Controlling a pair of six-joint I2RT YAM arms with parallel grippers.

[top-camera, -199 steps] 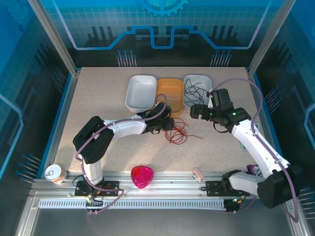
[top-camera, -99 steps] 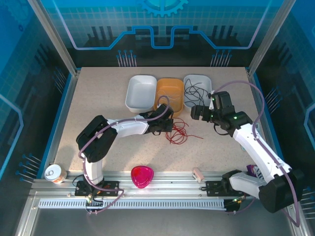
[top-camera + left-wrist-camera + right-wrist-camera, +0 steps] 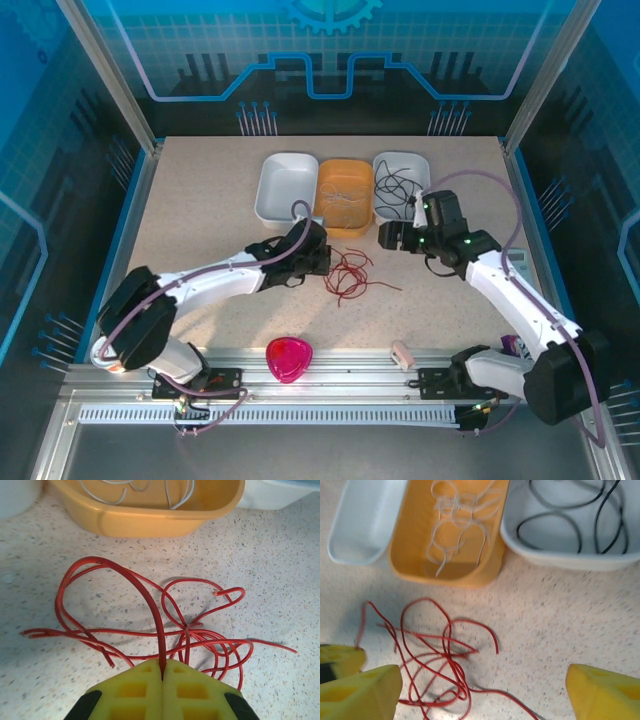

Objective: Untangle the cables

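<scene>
Speckled surface (image 3: 200,210) carries your red cable (image 3: 348,275), a light, springy heap mid-frame below the orange tray (image 3: 145,522). Left tool (image 3: 162,666) pinches one arching strand; right tool (image 3: 485,690) hangs wide, so take a loose end.

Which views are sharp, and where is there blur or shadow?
Left wrist: the red cable is sharp, with soft shadows under it on the table; the left gripper, shut on it, is slightly soft. Right wrist: the whole picture is a little blurred, worst at the yellow fingers of the open right gripper. Top external: even light, blue-tinted walls.
</scene>
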